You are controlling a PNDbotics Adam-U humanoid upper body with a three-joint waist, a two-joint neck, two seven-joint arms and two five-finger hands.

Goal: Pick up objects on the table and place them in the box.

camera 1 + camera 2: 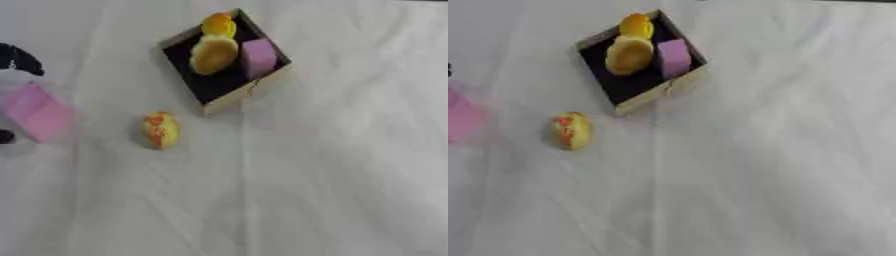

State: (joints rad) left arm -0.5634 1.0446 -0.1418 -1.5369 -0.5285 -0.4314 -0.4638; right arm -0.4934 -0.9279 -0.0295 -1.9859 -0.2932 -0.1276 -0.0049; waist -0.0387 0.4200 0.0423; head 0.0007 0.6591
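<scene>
Only the left hand (pixel 16 60) shows — a dark, blurred shape at the left edge of the left eye view, about a third of the way down. A second small dark bit (likely a fingertip or thumb of the same hand) sits lower on that edge. The blur hides whether its fingers are straight or curled. In the right eye view only a sliver of it remains — nothing of the right arm or hand appears.

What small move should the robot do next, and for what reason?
Probably make sure of the left hand's grasp on the pink block at the left edge, so that it can go to the box. The left hand shows only as dark parts around the block, so its grip is unclear. The yellow fruit lies untouched on the cloth near the box.
</scene>
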